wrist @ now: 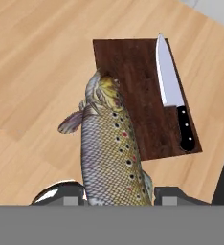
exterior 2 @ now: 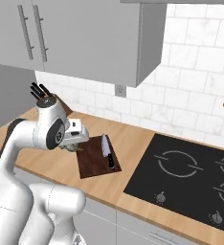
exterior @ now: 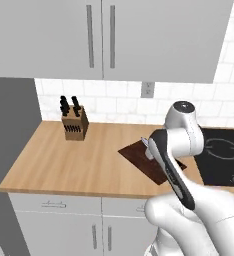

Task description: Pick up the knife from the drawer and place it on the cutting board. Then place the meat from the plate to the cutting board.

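My gripper (wrist: 119, 194) is shut on the meat (wrist: 111, 148), a spotted grey-brown fish that is held roughly level between the fingers, head forward. Its head overlaps the left edge of the dark brown cutting board (wrist: 138, 72) in the hand view. The knife (wrist: 171, 86) lies flat on the board's right side, with its silver blade pointing away and its black handle near. From the right base view, the gripper (exterior 2: 74, 143) hovers over the left edge of the cutting board (exterior 2: 92, 162), and the knife (exterior 2: 106, 150) rests on it. The plate's rim shows behind the left finger in the hand view.
A tan knife block (exterior: 74, 122) with black handles stands at the back left of the wooden counter (exterior: 64, 160). The black hob (exterior 2: 190, 172) lies just right of the board. Shut drawer fronts (exterior: 54, 204) run below the counter edge.
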Robot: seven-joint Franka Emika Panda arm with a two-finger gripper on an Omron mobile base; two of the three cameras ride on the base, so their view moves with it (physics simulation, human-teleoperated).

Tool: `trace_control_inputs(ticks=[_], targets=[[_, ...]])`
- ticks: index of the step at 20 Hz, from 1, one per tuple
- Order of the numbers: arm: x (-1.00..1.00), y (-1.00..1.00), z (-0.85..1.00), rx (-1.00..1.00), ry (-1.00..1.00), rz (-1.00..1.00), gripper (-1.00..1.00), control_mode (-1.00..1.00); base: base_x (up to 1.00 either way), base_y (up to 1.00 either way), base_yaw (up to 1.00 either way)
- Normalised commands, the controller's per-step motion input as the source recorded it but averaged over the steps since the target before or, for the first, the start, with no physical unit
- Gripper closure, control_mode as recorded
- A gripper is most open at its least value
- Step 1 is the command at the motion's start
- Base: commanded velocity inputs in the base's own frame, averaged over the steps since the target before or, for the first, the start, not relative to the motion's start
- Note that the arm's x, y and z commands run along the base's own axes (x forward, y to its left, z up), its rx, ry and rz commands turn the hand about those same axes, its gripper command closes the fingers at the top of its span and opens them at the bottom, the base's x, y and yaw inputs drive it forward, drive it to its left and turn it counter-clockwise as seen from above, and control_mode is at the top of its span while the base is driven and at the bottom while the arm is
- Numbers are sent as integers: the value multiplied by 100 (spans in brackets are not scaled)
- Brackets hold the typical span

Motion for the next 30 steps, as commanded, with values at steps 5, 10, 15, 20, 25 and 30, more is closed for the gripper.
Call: trace_control_inputs(ticks=[5, 10, 15, 20, 25, 30], targets=[[100, -23, -66, -1, 0, -4, 100, -100, 0, 0, 0], [72, -7, -61, -3, -3, -5, 100, -100, 0, 0, 0], [19, 0, -41, 0, -3, -5, 100, -100, 0, 0, 0], [7, 0, -36, 0, 0, -4, 100, -100, 0, 0, 0], [18, 0, -28, 0, 0, 0, 100, -100, 0, 0, 0], [31, 0, -9, 0, 0, 0, 100, -100, 0, 0, 0]])
